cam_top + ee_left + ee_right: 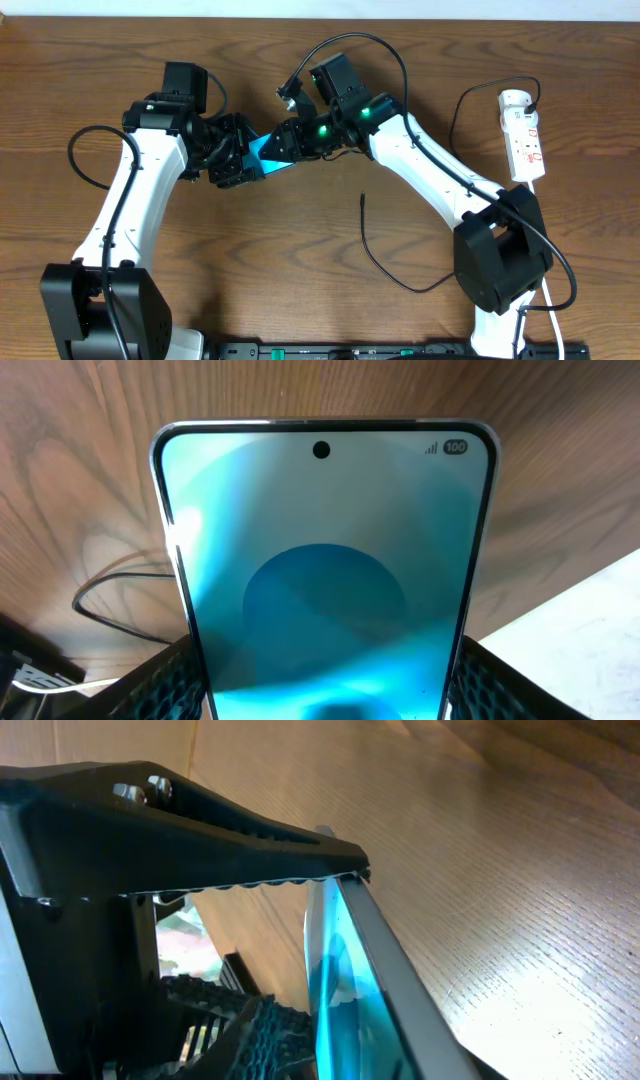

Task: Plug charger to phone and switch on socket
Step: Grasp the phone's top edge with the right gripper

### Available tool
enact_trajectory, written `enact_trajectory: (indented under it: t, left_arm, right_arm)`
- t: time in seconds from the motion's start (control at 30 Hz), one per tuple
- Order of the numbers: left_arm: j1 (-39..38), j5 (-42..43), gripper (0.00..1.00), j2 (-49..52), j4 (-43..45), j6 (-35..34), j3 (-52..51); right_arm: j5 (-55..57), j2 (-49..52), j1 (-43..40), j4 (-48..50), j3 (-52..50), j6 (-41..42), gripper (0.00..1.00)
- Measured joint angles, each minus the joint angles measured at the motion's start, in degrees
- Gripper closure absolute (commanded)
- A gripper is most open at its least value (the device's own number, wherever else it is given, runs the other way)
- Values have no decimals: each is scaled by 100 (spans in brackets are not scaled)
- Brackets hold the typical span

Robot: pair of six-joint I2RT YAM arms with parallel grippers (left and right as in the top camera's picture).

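The phone (265, 152), turquoise screen lit, is held off the table between the two arms. My left gripper (235, 160) is shut on its long sides; in the left wrist view the phone (325, 560) fills the frame between my mesh fingers (170, 680). My right gripper (285, 140) is at the phone's other end. In the right wrist view the phone (350, 980) stands edge-on, one finger (250, 840) touching its corner and the other pad (265, 1020) close to the screen; a firm grip cannot be told. The charger (375, 262) lies loose on the table with its plug tip (362, 197) free. The socket (523, 135) lies far right.
The socket's white lead (548, 300) runs down toward the right arm's base (500, 260). A black cable loop (85, 160) hangs by the left arm, and another black cable (100, 585) lies on the wood below the phone. A pale surface (570, 630) borders the wood.
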Motion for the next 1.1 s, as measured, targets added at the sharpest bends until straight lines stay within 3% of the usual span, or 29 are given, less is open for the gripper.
enact_trajectory:
  t: [0.73,1.07,1.1]
  left_arm:
    - [15,33,93,0,24,22,2]
    - [116,-44,93,0,197,74,48]
    - [118,-44,88,0,201,122,48]
  right_arm:
    - [81,0,-11,-26,0,122,99]
    - [11,13,22,-184,-24,90,98]
    - [11,13,22,-181,-24,90,99]
